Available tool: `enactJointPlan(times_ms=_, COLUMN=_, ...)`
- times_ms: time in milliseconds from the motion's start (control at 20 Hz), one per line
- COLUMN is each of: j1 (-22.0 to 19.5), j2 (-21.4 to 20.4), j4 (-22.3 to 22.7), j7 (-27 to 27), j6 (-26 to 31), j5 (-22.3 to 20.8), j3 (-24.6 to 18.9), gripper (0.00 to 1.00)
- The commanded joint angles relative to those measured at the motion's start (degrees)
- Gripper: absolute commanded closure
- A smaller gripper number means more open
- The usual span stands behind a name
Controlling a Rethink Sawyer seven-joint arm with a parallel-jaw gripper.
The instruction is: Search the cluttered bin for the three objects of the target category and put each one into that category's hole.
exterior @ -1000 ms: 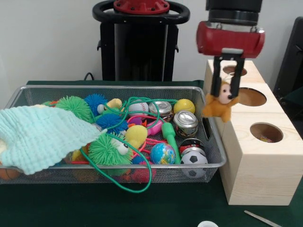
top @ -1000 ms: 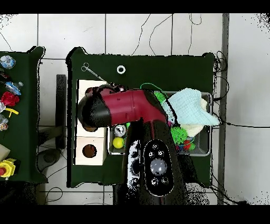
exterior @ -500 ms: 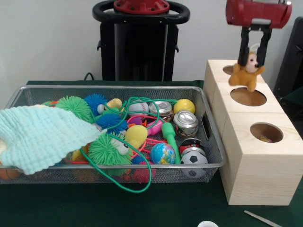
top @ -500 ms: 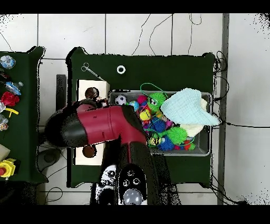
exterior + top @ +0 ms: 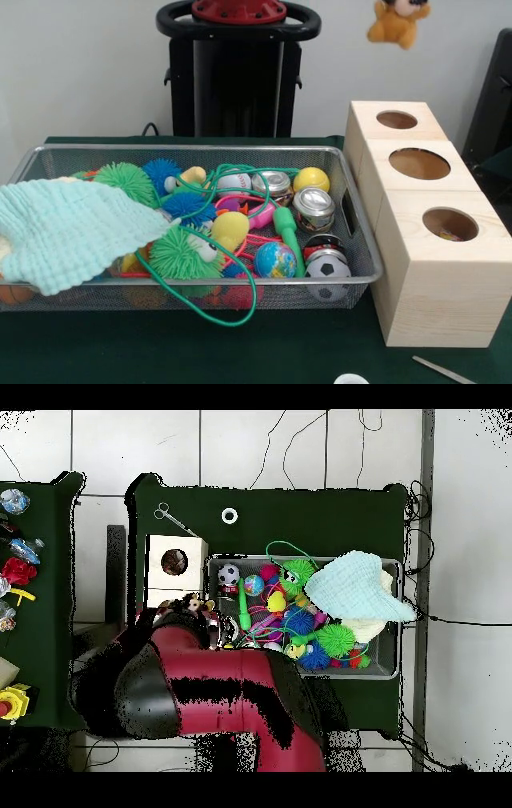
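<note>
i have the end effector (image 5: 398,4) almost off the top edge of the front view, so i see little of it. the tan plush bear (image 5: 394,21) hangs in mid-air right under it, clear of everything, so i read the end effector as clamped on the bear's head. from overhead the bear (image 5: 197,602) peeks out beside the tip of the red and black arm (image 5: 210,689), which covers the end effector itself.

well below the end effector stands the wooden box (image 5: 436,296) with three round holes in its top. the middle hole lies closest to beneath the bear, the far hole lies behind it, and the near hole (image 5: 450,224) shows something colourful inside. the bear touches none of them.

down and off to one side of the end effector, touching or just beside the box, sits the wire mesh bin (image 5: 200,148) on the green counter (image 5: 80,344). a pale green cloth (image 5: 72,228) drapes over the bin end furthest from the end effector. the nearer end holds a yellow ball (image 5: 311,179), a small tin (image 5: 314,206), a globe ball (image 5: 276,260) and a soccer ball (image 5: 328,268). a green cord (image 5: 232,316) loops out over the bin's front wall. spiky green balls (image 5: 128,180) lie next to the cloth.
</note>
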State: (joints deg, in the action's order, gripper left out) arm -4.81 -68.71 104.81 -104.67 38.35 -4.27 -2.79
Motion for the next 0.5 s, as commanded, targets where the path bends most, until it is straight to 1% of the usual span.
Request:
enactJointPlan(times_ms=50, j1=-4.87, j2=-6.6, j4=13.12, j7=6.05, j6=4.91, j5=0.71, j3=1.55, gripper=1.0)
enactJointPlan(times_ms=250, j1=-5.26, j2=-1.18, j4=12.44, j7=1.68, j6=-1.02, j5=-5.06, j3=1.25, gripper=1.0)
enactJointPlan(times_ms=500, j1=-4.69, j2=3.18, j4=11.0, j7=-1.43, j6=-5.04, j5=-8.93, j3=1.15, gripper=1.0)
